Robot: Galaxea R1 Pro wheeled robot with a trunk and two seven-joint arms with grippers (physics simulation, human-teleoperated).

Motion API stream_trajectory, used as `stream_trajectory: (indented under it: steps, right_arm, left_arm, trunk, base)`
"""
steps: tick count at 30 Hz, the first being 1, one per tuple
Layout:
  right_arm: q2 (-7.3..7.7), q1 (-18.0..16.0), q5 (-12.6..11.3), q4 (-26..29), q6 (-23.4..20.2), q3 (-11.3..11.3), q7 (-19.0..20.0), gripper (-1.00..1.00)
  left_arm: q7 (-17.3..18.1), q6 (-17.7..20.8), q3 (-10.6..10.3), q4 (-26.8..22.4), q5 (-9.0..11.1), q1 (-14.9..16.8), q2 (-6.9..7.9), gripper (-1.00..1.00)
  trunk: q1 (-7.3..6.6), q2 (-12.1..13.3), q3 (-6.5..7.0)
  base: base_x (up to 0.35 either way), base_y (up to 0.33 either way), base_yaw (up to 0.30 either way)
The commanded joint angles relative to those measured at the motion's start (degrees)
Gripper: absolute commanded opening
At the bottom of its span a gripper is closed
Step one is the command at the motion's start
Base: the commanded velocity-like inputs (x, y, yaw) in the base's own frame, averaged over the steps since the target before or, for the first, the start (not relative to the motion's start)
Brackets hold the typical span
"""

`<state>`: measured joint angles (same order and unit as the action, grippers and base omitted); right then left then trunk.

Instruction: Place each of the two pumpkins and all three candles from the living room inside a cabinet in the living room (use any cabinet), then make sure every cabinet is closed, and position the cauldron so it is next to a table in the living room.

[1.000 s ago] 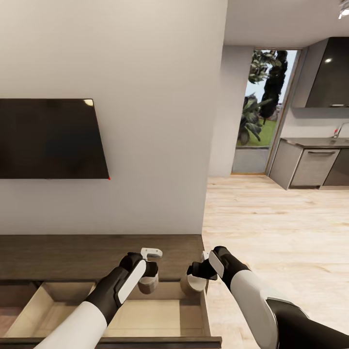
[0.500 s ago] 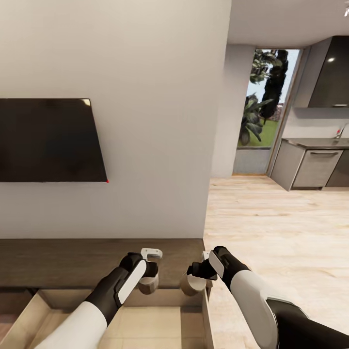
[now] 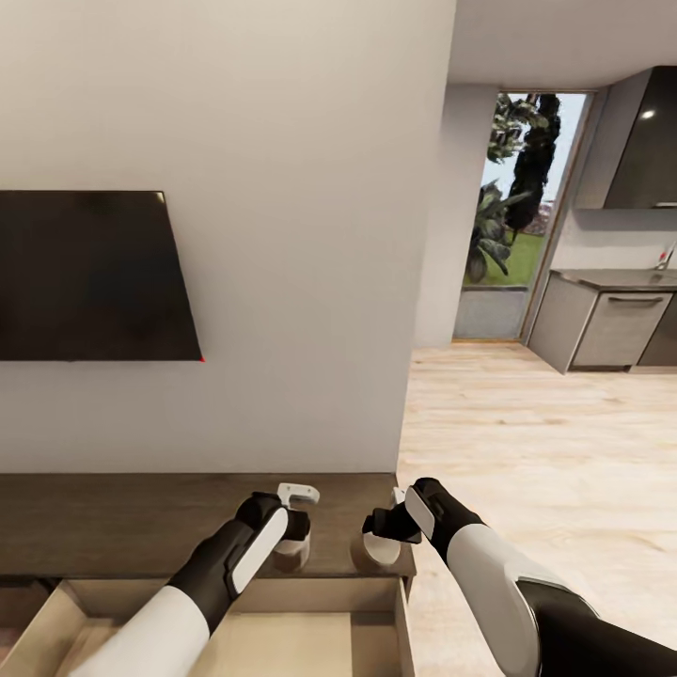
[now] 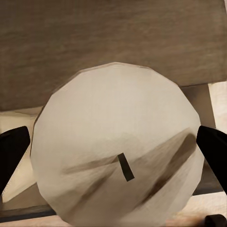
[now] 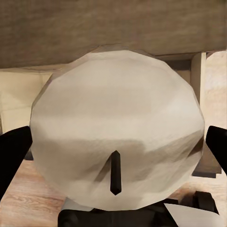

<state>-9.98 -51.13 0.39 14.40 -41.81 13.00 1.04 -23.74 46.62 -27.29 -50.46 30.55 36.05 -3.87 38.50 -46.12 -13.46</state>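
Observation:
Each of my grippers holds a candle above the long dark-brown cabinet (image 3: 113,512). My left gripper (image 3: 293,545) is shut on a pale candle (image 3: 290,557), whose round top and dark wick fill the left wrist view (image 4: 118,151) between black fingertips (image 4: 12,144). My right gripper (image 3: 374,543) is shut on a second candle (image 3: 369,555), seen large with its wick in the right wrist view (image 5: 118,142). Both candles hang over the cabinet's top edge, just behind its open drawer (image 3: 310,630) with a pale interior. No pumpkins or cauldron are in sight.
A black TV (image 3: 89,277) hangs on the white wall above the cabinet. To the right, pale wood floor (image 3: 545,451) leads to a glass door (image 3: 512,216) and grey kitchen cupboards (image 3: 611,324).
The view has shifted: the cabinet top now fills more of the lower picture and the open drawer shows less. Both candles now hang over the cabinet's top edge rather than over the drawer.

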Motion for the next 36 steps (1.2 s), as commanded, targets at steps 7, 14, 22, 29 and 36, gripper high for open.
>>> stream_trajectory:
  steps: [7,14,22,29,36]
  right_arm:
    - [-0.02,0.0,0.0,0.1,-0.3,0.2,0.1,-1.0]
    - [-0.02,0.0,0.0,0.1,-0.3,0.2,0.1,-1.0]
    - [-0.02,0.0,0.0,0.1,-0.3,0.2,0.1,-1.0]
    - [-0.02,0.0,0.0,0.0,-0.3,0.2,0.1,-1.0]
    - [-0.02,0.0,0.0,0.0,-0.3,0.2,0.1,-1.0]
  left_arm:
    - [-0.5,0.1,-1.1,0.0,0.5,0.0,0.03,-1.0]
    - [-0.5,0.1,-1.2,0.1,0.5,0.0,0.01,-1.0]
    - [-0.5,0.1,-1.2,0.0,0.5,0.0,0.01,-1.0]
    - [-0.5,0.1,-1.2,0.1,0.5,0.0,0.01,-1.0]
    - [-0.7,0.1,-1.2,0.1,0.5,0.0,0.04,-1.0]
  trunk:
    - [0.02,-0.1,-0.08]
    - [0.02,-0.1,-0.08]
    - [0.02,-0.1,-0.08]
    - [0.02,-0.1,-0.08]
    - [0.02,-0.1,-0.08]
  base:
    - [0.182,0.0,0.0]
    - [0.172,0.0,0.0]
    - [0.133,0.0,0.0]
    - [0.108,0.0,0.0]
    - [0.019,0.0,0.0]
